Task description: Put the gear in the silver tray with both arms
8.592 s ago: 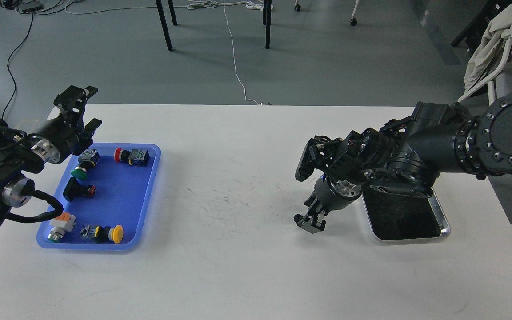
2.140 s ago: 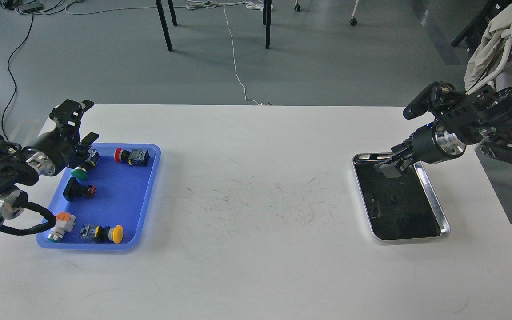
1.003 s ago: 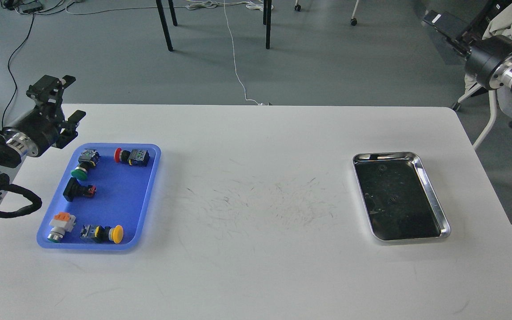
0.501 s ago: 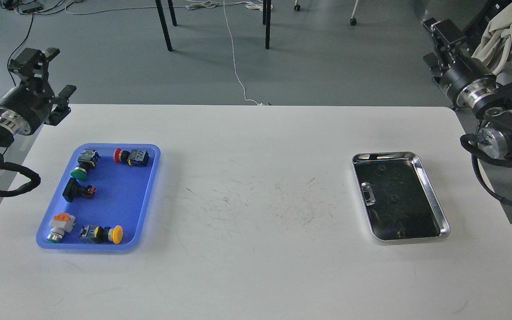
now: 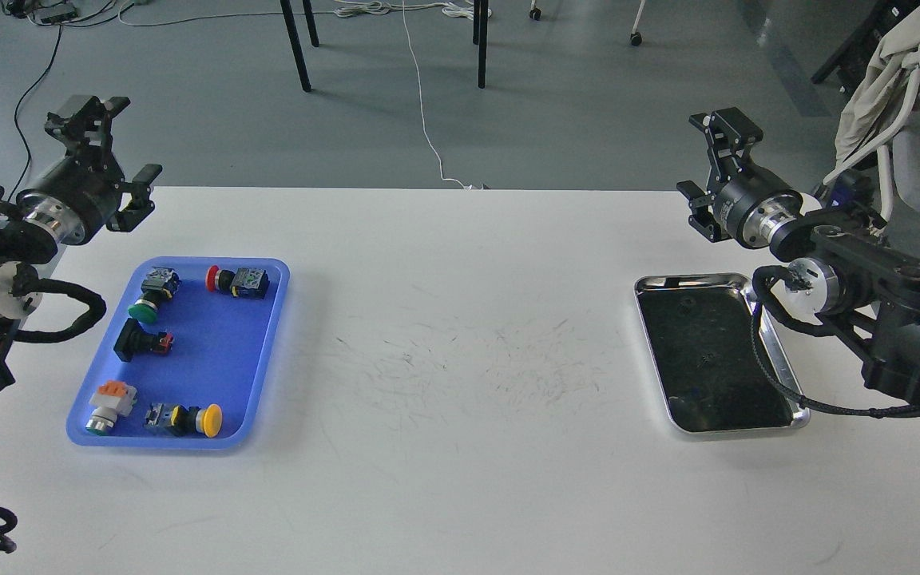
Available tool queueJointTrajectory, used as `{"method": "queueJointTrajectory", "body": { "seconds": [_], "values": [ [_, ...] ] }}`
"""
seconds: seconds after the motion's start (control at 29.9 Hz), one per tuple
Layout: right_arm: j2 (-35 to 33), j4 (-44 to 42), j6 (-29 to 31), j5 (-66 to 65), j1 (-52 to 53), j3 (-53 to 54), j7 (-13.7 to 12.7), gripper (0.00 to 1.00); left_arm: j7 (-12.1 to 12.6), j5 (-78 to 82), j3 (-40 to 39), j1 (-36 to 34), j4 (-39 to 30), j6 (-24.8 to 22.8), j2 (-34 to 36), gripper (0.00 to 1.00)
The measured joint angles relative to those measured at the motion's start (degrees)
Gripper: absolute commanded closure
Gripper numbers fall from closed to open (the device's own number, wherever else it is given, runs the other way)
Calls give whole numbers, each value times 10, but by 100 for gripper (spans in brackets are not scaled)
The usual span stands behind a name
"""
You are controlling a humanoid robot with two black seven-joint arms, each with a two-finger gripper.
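Note:
The silver tray (image 5: 691,280) lies on the right side of the white table, its dark mirror bottom showing reflections. The small dark gear cannot be made out against that dark bottom. My right gripper (image 5: 707,164) is raised behind the tray's far end, above the table's back edge, open and empty; part of the right arm and a black cable overlap the tray's right rim. My left gripper (image 5: 120,144) is open and empty, raised above the table's far left corner, behind the blue tray.
A blue plastic tray (image 5: 272,335) at the left holds several push-button switches with red, green and yellow caps. The white table (image 5: 460,359) has scuff marks in its middle. Chair legs and cables are on the floor beyond the table.
The right gripper carried the gear from the table's middle over the silver tray, opened and withdrew; in the last half second it swung down-left to behind the tray. The left gripper shifted slightly up.

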Motion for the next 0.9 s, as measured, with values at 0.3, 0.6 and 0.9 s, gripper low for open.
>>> {"method": "queueJointTrajectory", "body": {
  "seconds": [0.3, 0.6, 0.9],
  "values": [
    [8, 4, -6, 15, -17, 70, 0, 1, -3, -2, 2, 5, -2, 0, 1, 2],
    [17, 1, -26, 15, -25, 105, 1, 1, -14, -3, 1, 5, -6, 0, 9, 2],
    [27, 1, -27, 15, -46, 153, 2, 1, -17, -20, -8, 4, -4, 0, 2, 2]
  ]
}}
